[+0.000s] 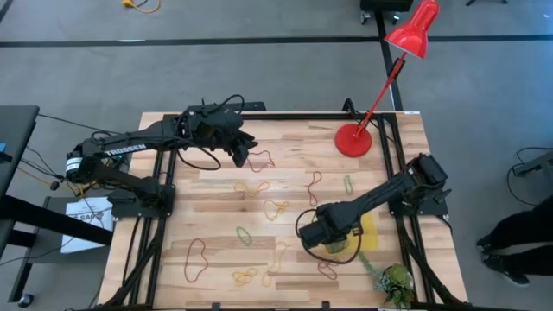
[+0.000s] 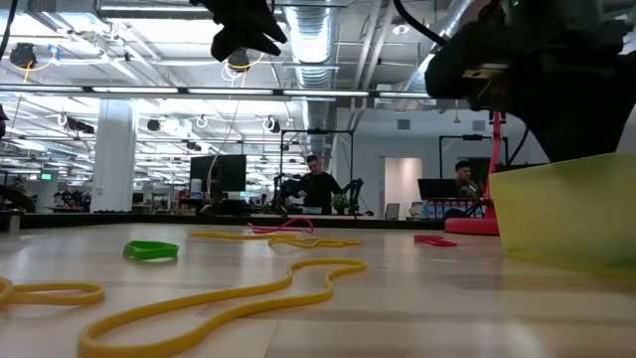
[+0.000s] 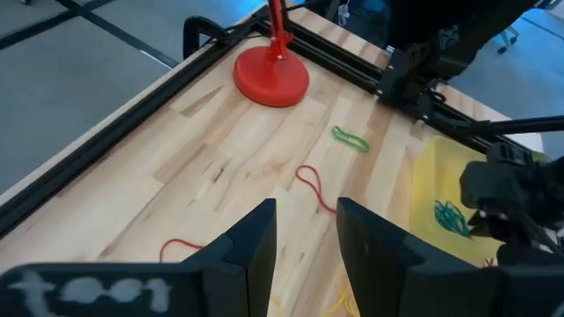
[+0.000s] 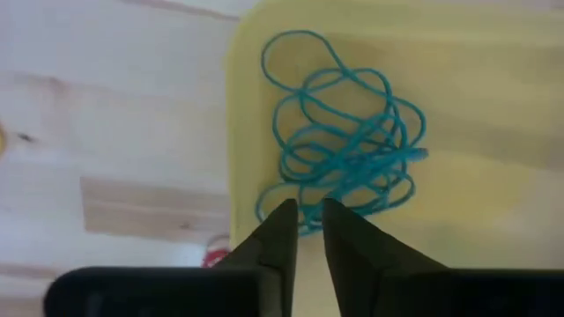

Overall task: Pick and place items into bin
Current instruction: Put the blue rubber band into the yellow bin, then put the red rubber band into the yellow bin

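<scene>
Loose rubber bands lie flat on the wooden table: a red loop (image 1: 199, 257), yellow ones (image 1: 276, 207) (image 2: 219, 308), green ones (image 1: 244, 234) (image 2: 151, 250), and a red one (image 1: 313, 186). The yellow bin (image 1: 367, 226) (image 4: 493, 106) sits near the table's right edge with a tangle of teal bands (image 4: 344, 150) (image 3: 451, 217) on its floor. My right gripper (image 4: 307, 207) (image 1: 333, 242) hovers slightly open over the bin's left part, its tips just short of the tangle. My left gripper (image 3: 306, 220) (image 1: 244, 154) is raised above the far-left area, open by a narrow gap and empty.
A red lamp stands on its round base (image 1: 353, 140) (image 3: 270, 77) at the far right, its stem leaning over the table edge. A green plant sprig (image 1: 393, 278) lies at the near right corner. A black frame borders the table. People sit at desks (image 2: 318, 184) in the room beyond.
</scene>
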